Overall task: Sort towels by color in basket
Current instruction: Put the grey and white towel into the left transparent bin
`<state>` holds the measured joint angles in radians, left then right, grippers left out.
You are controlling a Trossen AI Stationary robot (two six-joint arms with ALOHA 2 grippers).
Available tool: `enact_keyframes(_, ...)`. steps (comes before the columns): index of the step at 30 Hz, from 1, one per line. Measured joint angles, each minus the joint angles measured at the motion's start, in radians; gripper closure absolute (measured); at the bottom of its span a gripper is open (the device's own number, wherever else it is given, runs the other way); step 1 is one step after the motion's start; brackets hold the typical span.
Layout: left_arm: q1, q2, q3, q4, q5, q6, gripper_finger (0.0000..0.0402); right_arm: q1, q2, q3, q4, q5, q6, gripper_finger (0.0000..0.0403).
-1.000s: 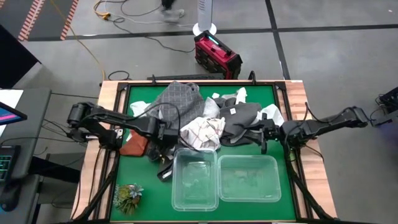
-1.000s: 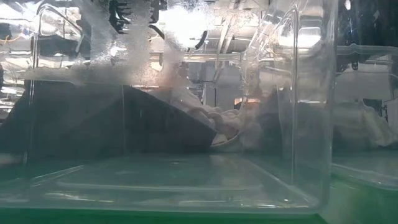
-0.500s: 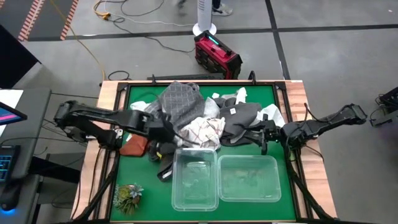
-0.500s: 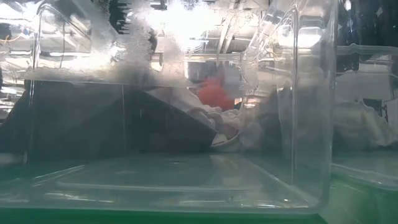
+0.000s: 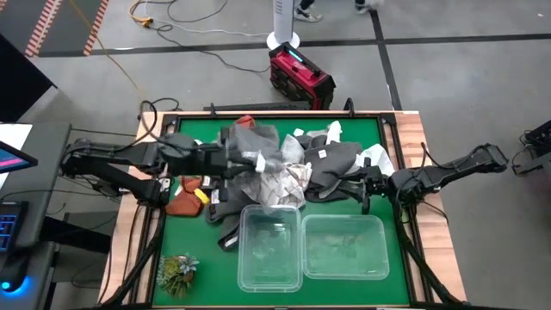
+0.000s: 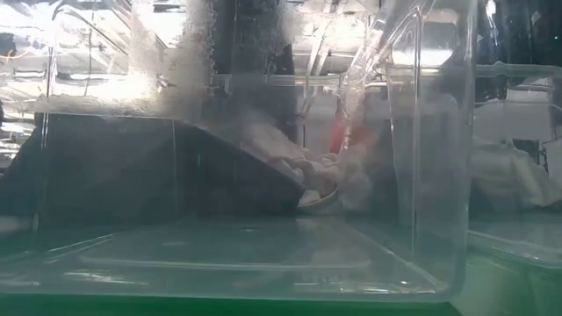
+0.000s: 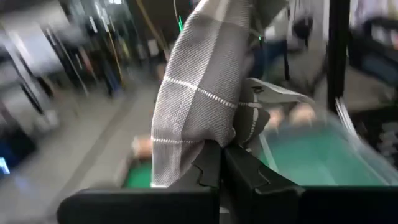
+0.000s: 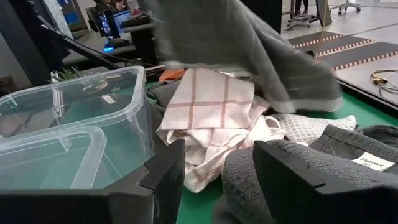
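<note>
High view, near edge: two clear plastic bins [image 5: 270, 245] and [image 5: 343, 245] side by side on the green counter [image 5: 198, 284]; green plant tuft [image 5: 176, 269] at the near left corner.
Left gripper [image 5: 250, 159]: clamped on a grey checked towel [image 5: 258, 146], held lifted over the pile; left wrist view shows the fingers [image 7: 208, 168] pinched together on the cloth [image 7: 199, 93], which stands up from them.
Right gripper [image 5: 357, 185]: low at the pile's right side, fingers apart, nothing between them; right wrist view shows a dark grey towel [image 8: 298, 155] with a white tag just beside it.
Pile, mid counter: cream towel with red checks [image 5: 280, 182] lying behind the left bin; dark grey towels [image 5: 331, 164] to its right; rust-orange towel [image 5: 183, 203] at the left.
Far: red case [image 5: 300, 76] on the floor beyond the counter.
</note>
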<state>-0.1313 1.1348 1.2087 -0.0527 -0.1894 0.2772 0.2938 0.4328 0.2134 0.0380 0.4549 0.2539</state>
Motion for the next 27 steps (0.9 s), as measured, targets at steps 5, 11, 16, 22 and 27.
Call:
enact_keyframes(5, -0.007, -0.008, 0.001, 0.293, 0.065, 0.146, 0.0397, -0.017, 0.000, 0.000, 0.000, 0.000, 0.000, 0.0184)
enact_keyframes(11, -0.013, -0.011, 0.001, 0.546, 0.363, 0.127, 0.0396, -0.056, 0.000, -0.006, -0.001, 0.001, 0.006, 0.0184)
enact_keyframes(16, -0.015, -0.002, 0.001, 0.747, 0.599, 0.071, 0.0396, -0.101, 0.000, -0.035, 0.003, 0.003, 0.009, 0.0184)
enact_keyframes(22, -0.012, 0.069, 0.031, 0.768, 0.579, -0.021, 0.0396, -0.154, 0.000, -0.041, 0.009, 0.003, 0.054, 0.0184)
enact_keyframes(27, -0.007, 0.126, 0.071, 0.460, 0.516, -0.083, 0.0395, -0.156, 0.000, -0.041, 0.008, 0.002, 0.056, 0.0184)
